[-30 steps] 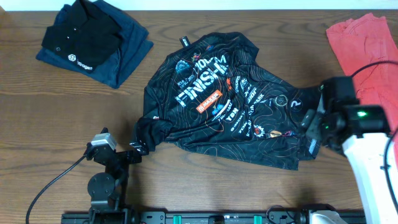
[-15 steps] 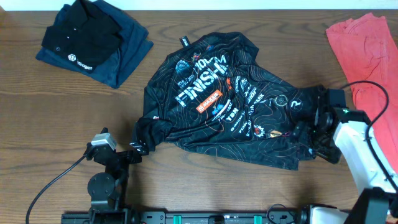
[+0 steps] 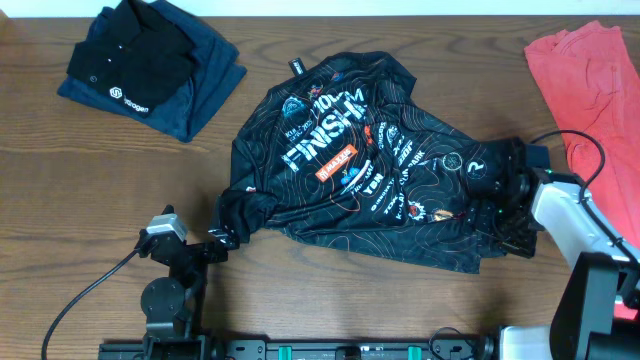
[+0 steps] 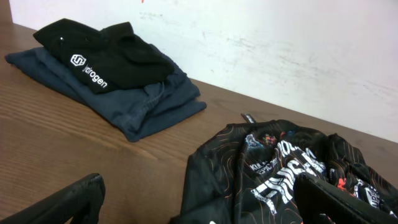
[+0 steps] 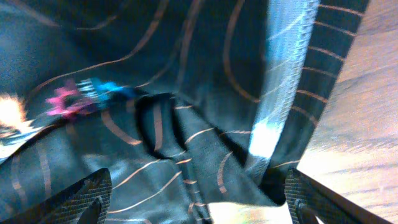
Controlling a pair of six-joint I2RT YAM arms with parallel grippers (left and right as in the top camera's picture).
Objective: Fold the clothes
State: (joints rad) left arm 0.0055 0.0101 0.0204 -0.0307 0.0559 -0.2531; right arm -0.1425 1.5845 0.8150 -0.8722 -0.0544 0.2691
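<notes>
left of the jersey [image 3: 360, 160], the folded black polo [image 3: 130, 60] is unmoved. so is the left gripper [image 3: 222, 240], fingers wide apart at the jersey's left sleeve. the jersey lies crumpled, print up, and has not shifted. the change is at the jersey's right hem: the right gripper [image 3: 500, 208] has dropped onto it, fingers apart, straddling the fabric. this looks like a pinch coming, to spread it flat; folding has not begun.

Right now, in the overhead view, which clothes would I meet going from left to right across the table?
The black folded polo shirt with a white logo, lying on a dark blue folded garment → black thin-fabric sports jersey with orange-white contour lines → plain coral-red cloth garment.
</notes>
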